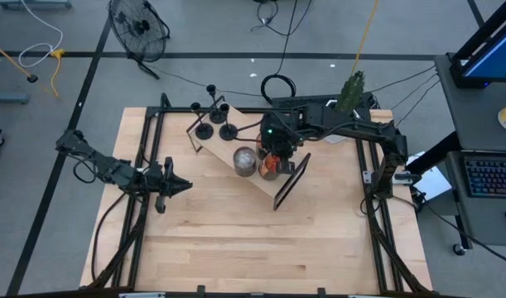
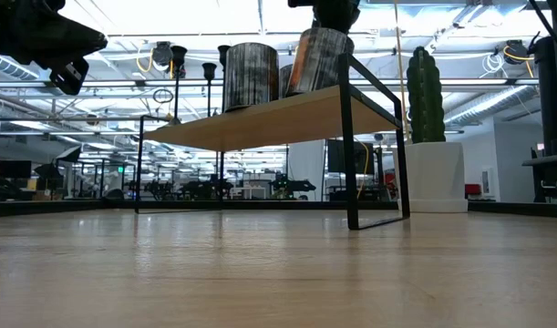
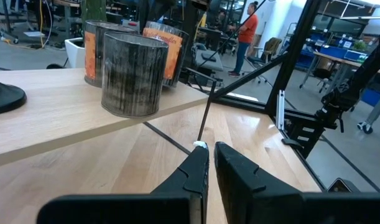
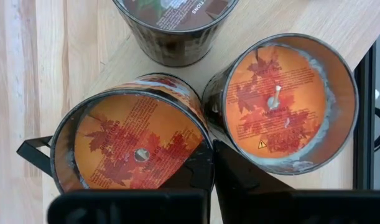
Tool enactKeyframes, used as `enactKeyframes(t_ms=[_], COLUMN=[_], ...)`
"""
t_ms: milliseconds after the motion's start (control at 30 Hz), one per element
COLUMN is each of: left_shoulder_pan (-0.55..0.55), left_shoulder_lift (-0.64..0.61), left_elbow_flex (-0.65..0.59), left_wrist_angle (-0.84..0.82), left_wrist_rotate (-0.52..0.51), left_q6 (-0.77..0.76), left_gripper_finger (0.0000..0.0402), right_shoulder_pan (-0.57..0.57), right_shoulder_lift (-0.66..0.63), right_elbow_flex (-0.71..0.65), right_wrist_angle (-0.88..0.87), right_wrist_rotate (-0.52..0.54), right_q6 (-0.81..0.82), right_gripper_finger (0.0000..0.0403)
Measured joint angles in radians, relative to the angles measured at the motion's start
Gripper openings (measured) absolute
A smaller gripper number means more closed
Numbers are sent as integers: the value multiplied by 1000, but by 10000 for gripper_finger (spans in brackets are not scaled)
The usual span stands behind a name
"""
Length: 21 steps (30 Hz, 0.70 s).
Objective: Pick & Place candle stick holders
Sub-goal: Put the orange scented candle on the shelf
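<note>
Knocking over the candle jars [image 4: 140, 155] is judged the main risk, since the right pincer [image 1: 275, 157], pressed together and empty, hangs just above them on the small shelf [image 1: 261, 178] and could tip one off. The left pincer [image 1: 180, 185], nearly together and holding nothing, waits over the tabletop [image 1: 236, 240]. Three black candle stick holders [image 1: 213, 124], each with a round base, thin stem and small cup, are seen upright at the shelf's far end.
</note>
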Motion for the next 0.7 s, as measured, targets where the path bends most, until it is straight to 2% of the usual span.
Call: enactKeyframes(t_ms=[567, 700], left_shoulder_pan=[0, 0], left_shoulder_lift=[0, 0], left_elbow_flex=[0, 0], left_wrist_angle=[-16, -26], left_wrist_rotate=[0, 1], left_q6=[-1, -4], left_gripper_finger=[33, 33], right_shoulder_pan=[1, 2], right_shoulder_lift=[0, -2], right_elbow_flex=[-30, -43], right_wrist_angle=[25, 19], right_wrist_rotate=[-9, -31], right_q6=[18, 25], right_gripper_finger=[2, 18])
